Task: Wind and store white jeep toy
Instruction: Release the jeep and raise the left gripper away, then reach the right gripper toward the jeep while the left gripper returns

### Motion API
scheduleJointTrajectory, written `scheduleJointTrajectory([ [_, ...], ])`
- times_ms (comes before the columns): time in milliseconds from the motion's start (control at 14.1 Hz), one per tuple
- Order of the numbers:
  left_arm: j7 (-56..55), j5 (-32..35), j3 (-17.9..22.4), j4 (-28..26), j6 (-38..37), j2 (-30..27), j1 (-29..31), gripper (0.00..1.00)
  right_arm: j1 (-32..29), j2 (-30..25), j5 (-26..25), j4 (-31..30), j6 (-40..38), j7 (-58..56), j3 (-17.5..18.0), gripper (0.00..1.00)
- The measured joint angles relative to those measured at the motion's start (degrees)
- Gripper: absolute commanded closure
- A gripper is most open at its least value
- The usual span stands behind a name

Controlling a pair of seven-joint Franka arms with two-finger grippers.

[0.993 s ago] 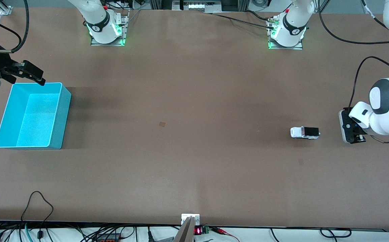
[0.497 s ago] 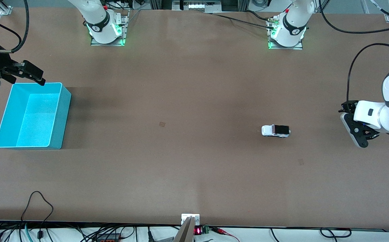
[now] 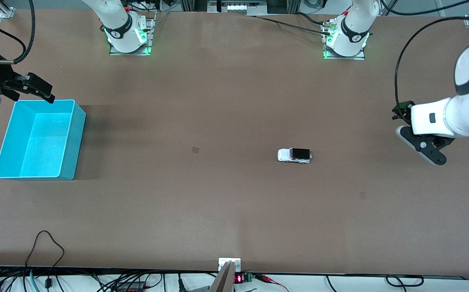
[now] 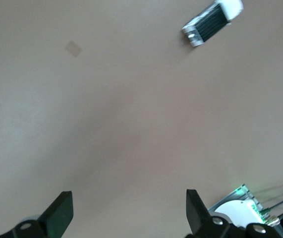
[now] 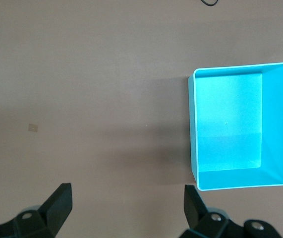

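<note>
The white jeep toy [image 3: 294, 155] with its black roof panel stands on its wheels on the brown table, between the table's middle and the left arm's end. It also shows in the left wrist view as the jeep [image 4: 212, 23], well away from the fingers. My left gripper [image 3: 429, 152] hangs open and empty over the table toward the left arm's end; the wrist view shows the left gripper [image 4: 129, 208] with only table between its fingers. My right gripper [image 3: 35, 91] waits open over the table edge of the cyan bin [image 3: 73, 138], empty in its own view [image 5: 126, 198].
The cyan bin [image 5: 191, 129] is empty and sits at the right arm's end of the table. A small square mark [image 3: 195, 150] lies near the table's middle. A loose black cable [image 3: 44, 243] loops on the table's edge nearest the front camera.
The jeep has rolled along the table from the left arm's end toward the bin. My left gripper has lifted and turned away from it. The right arm has not moved.
</note>
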Motion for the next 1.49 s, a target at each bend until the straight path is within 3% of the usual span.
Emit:
scheduleJointTrajectory([
  [355,-15.39,-5.01,14.21,-3.27,0.99,-8.59,-10.91,0.0,0.0,0.0,0.0,-0.03,0.0,0.0,0.0,0.0],
  [709,-25.32,-5.49,20.48,-11.24,9.82,-15.79,-14.44,0.0,0.0,0.0,0.0,-0.17,0.0,0.0,0.0,0.0],
  [922,-25.32,-6.18,22.02,-13.87,11.54,-16.91,-14.51,0.0,0.0,0.0,0.0,-0.17,0.0,0.0,0.0,0.0],
  [1490,-25.46,-6.53,21.57,-14.41,11.58,-17.92,-15.25,0.0,0.0,0.0,0.0,-0.2,0.0,-0.38,0.0,0.0],
])
